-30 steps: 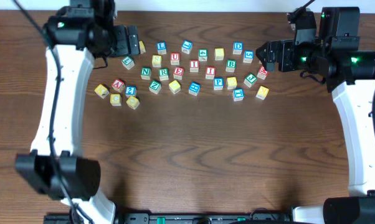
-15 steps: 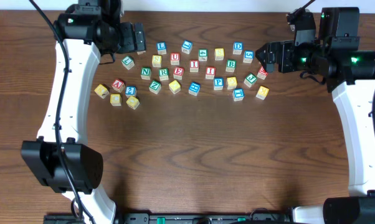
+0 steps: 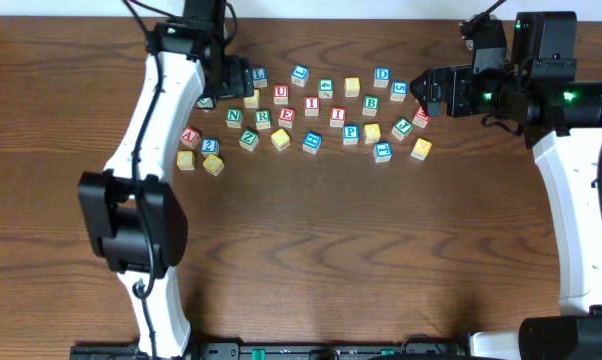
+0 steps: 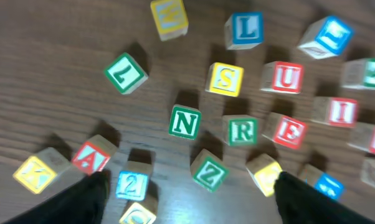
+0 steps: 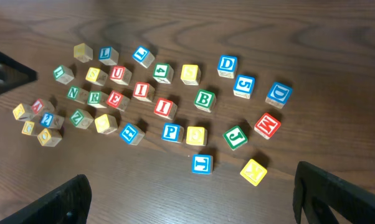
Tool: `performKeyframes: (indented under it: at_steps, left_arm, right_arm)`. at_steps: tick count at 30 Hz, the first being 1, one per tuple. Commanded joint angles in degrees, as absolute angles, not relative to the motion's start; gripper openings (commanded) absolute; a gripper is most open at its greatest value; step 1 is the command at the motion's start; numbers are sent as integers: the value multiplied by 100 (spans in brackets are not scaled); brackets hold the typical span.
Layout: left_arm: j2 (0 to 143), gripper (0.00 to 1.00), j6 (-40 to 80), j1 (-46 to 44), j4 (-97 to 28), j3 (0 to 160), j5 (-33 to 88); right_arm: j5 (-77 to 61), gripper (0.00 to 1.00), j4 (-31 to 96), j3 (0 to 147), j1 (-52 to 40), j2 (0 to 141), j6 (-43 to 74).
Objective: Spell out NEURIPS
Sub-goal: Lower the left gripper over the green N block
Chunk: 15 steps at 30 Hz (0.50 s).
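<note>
Small letter blocks lie scattered across the far middle of the brown table. In the left wrist view I see green N (image 4: 185,122), green R (image 4: 240,130), red E (image 4: 290,132), red U (image 4: 288,77), yellow S (image 4: 225,79) and red I (image 4: 343,111). A blue P (image 5: 171,132) shows in the right wrist view, and in the overhead view (image 3: 350,132). My left gripper (image 3: 239,82) is open and empty, above the left part of the cluster near N (image 3: 234,117). My right gripper (image 3: 426,92) is open and empty, beside the cluster's right end.
Other blocks lie around: red A (image 3: 189,136), blue 2 (image 3: 210,146) and yellow ones at the left; blue D (image 5: 227,64), green J (image 5: 235,137), red M (image 5: 266,125), yellow K (image 5: 254,171) at the right. The table's far edge runs just behind the blocks.
My left arm has moved slightly right and down, and its gripper now hangs over the cluster's left part. The right arm and the blocks have not moved.
</note>
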State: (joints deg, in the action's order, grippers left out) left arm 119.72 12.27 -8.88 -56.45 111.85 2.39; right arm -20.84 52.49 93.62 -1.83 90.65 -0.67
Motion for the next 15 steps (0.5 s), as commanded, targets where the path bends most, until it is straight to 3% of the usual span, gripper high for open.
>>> performKeyframes:
  at_steps: [1,7,15]
  left_arm:
    - [12237,78,1208,-867,-5594,11273,36]
    - [12757,63,917,-867,-5481,11273,43]
    - [13120,62,714,-886,-5190,11273,84]
  right_arm:
    - [-2137,99,5256,9330,-158,9109,-134]
    - [-2137,99,5256,9330,-158,9109,-134]
    - [-2137,99,5256,9330,-158,9109,-134]
